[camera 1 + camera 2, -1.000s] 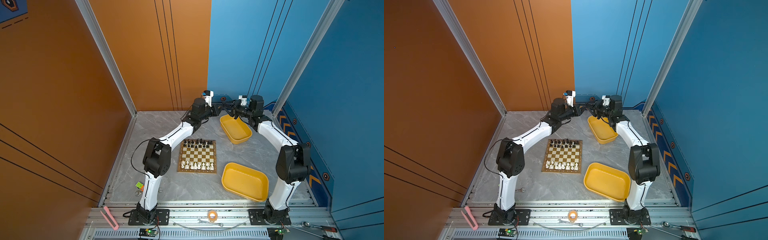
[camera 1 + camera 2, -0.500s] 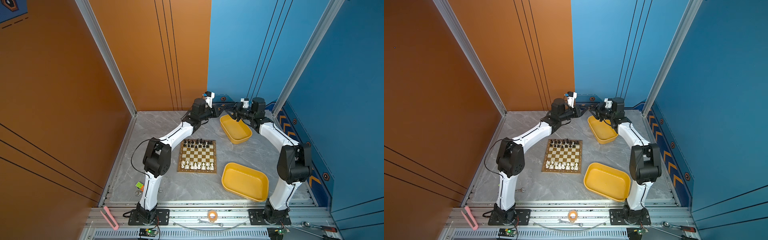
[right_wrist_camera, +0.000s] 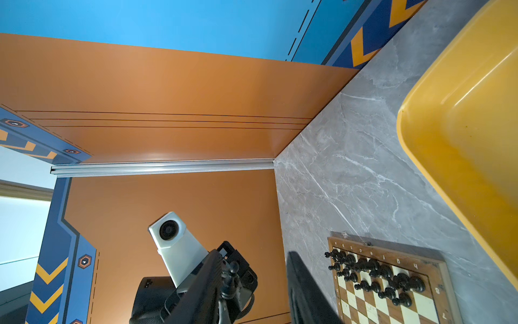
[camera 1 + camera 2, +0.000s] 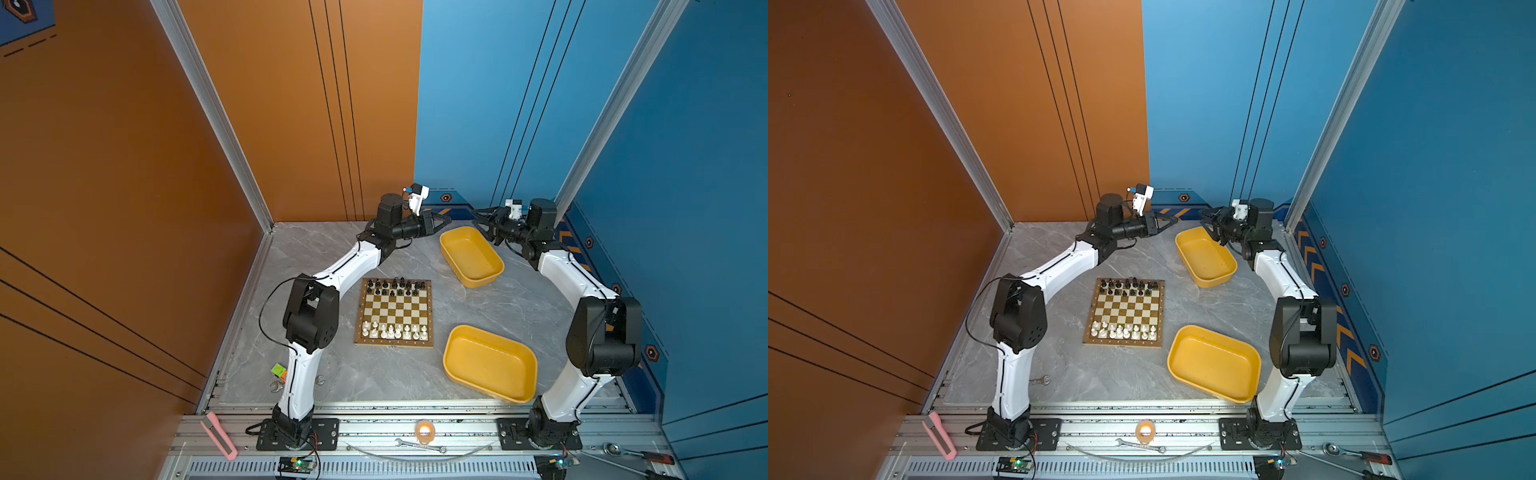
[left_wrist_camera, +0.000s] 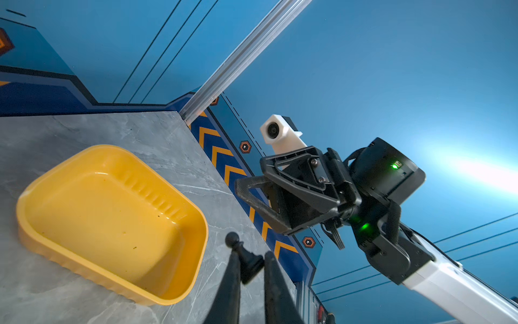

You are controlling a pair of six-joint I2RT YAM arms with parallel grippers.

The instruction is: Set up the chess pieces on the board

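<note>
The left gripper (image 5: 251, 256) is clamped on a black pawn (image 5: 234, 241), pinching its base and lower body. The pawn's long axis runs roughly along the fingers, a little skewed, and its round head pokes out past the tips. The head points at the right gripper (image 5: 250, 176), which faces it a short way off with its jaws parted and nothing between them. Both grippers hang above the far edge of the bench (image 4: 374, 374), near the far-edge end of a yellow tray (image 4: 478, 283) that looks empty.

The board (image 4: 395, 309) lies back from the jaws toward the near edge, about mid-bench. The black pieces (image 4: 395, 285) stand in the two ranks along its far border and the white pieces (image 4: 395, 331) in the two along its near border. Which black square is unfilled is too small to tell.

The left arm is the nearer to the black ranks, but I judge that tipping its fingers down as the pawn now lies would bring the pawn in head first. So the next move likely turns on the right jaws taking the exposed head, or on a regrip that gets the base lowest
</note>
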